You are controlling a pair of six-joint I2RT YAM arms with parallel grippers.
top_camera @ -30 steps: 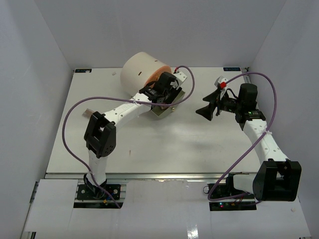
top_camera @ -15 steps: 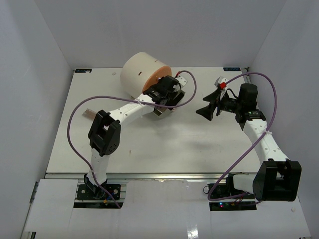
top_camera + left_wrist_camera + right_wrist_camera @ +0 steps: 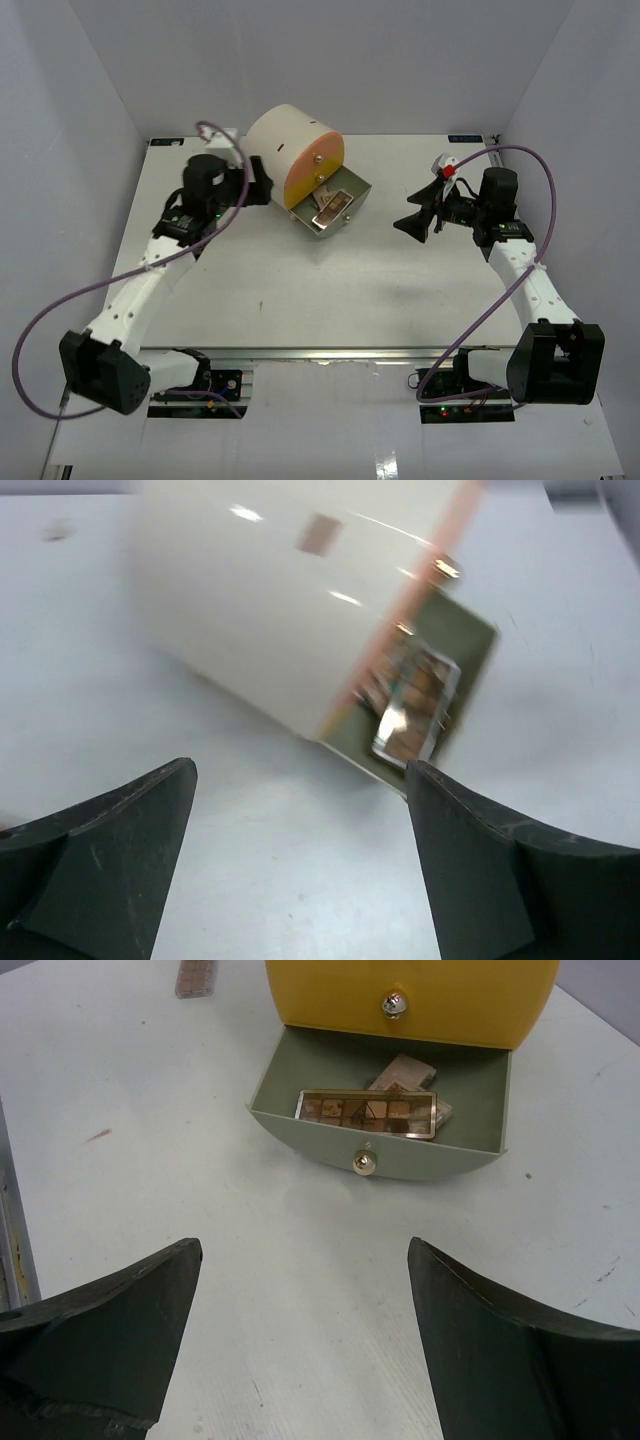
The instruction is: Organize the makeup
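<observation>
The lower drawer [image 3: 350, 190] of the cream drawer unit [image 3: 280, 140] is pulled open. A gold-rimmed colour palette [image 3: 368, 1112] lies in it on top of a pinkish-tan palette [image 3: 405, 1072]; both show blurred in the left wrist view [image 3: 410, 705]. Another flat palette [image 3: 197, 977] lies on the table to the left of the unit. My left gripper [image 3: 262, 185] is open and empty, just left of the unit's side [image 3: 270, 610]. My right gripper [image 3: 413, 223] is open and empty, facing the drawer [image 3: 380, 1155] from the right at some distance.
The unit's orange-yellow upper front [image 3: 410, 995] with its knob is shut. The left arm's purple cable [image 3: 60, 300] loops over the table's left side. White walls enclose the table on the left, back and right.
My left arm has pulled away from the open drawer and swung to the left of the unit, uncovering the palettes in the drawer. My right arm has not moved.
</observation>
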